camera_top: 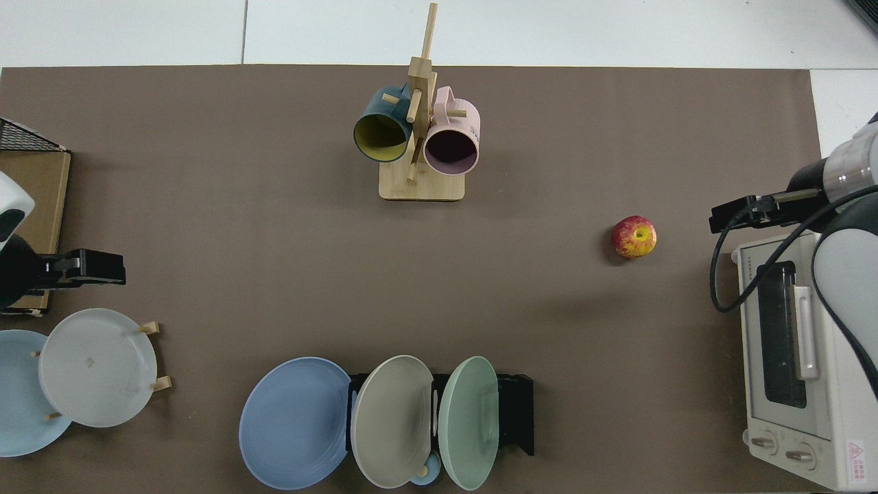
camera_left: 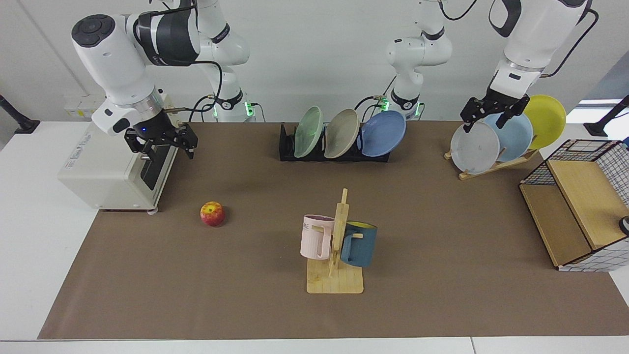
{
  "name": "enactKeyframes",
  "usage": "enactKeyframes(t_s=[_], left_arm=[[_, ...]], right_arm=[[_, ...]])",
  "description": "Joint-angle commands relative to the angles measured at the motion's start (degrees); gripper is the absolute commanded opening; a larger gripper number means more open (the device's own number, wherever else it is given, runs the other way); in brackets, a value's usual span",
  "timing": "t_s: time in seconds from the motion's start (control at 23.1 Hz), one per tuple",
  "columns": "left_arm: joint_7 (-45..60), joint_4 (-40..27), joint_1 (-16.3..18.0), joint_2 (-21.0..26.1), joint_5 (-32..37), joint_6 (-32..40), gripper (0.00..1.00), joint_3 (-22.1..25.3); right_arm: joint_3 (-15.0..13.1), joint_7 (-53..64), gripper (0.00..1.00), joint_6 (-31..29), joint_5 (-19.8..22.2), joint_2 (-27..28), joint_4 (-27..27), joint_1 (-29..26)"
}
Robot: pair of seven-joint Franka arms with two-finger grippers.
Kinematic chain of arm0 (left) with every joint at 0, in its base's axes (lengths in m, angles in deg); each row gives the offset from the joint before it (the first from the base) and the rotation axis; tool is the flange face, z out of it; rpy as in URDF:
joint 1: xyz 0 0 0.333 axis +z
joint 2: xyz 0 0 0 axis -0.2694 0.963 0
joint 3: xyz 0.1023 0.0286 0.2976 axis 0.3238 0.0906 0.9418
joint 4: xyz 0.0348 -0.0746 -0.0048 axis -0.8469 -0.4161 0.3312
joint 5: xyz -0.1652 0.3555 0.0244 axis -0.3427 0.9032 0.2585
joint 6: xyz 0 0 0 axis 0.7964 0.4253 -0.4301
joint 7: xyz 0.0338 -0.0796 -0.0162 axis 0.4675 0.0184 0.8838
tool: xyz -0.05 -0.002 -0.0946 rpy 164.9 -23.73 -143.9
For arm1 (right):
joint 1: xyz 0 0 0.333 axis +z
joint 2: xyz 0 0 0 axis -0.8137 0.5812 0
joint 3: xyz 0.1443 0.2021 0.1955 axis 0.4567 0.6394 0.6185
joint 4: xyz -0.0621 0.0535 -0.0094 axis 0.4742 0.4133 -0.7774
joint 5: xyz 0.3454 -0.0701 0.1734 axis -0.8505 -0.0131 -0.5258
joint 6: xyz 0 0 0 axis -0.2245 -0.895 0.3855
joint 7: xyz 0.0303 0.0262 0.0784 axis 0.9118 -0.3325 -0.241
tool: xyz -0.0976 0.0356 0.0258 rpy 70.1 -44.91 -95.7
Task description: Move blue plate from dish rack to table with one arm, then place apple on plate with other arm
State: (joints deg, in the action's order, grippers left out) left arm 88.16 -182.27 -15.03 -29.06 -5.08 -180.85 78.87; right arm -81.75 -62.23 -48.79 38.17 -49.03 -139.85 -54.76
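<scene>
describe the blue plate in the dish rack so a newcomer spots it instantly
Find the black dish rack at the brown mat's back edge, holding three leaning plates. The blue plate is the end one nearest the wooden plate stand; its neighbours are beige and pale green.

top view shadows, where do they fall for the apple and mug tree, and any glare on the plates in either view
Top view: the apple casts a small soft shadow toward the picture's left, and the mug tree has only faint shade beside its base. The blue plate looks matte, without glare. Facing view: the green plate in the dish rack shows a mild sheen; shadows are soft and diffuse.
</scene>
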Motion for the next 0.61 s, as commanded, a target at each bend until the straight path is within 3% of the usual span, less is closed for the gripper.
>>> enactKeyframes(t_s=[0.0, 0.56], left_arm=[[-0.80, -1.61, 0.72, -0.86, -0.69, -0.43, 1.00, -0.66], [-0.72, -2.32, 0.72, -0.78, -0.34, -0.61, 1.00, -0.57]], right_arm=[[0.30, -0.90, 1.00, 0.32, -0.30, -0.91, -0.70, -0.23], [0.30, -0.90, 1.00, 0.32, -0.30, -0.91, -0.70, -0.23]])
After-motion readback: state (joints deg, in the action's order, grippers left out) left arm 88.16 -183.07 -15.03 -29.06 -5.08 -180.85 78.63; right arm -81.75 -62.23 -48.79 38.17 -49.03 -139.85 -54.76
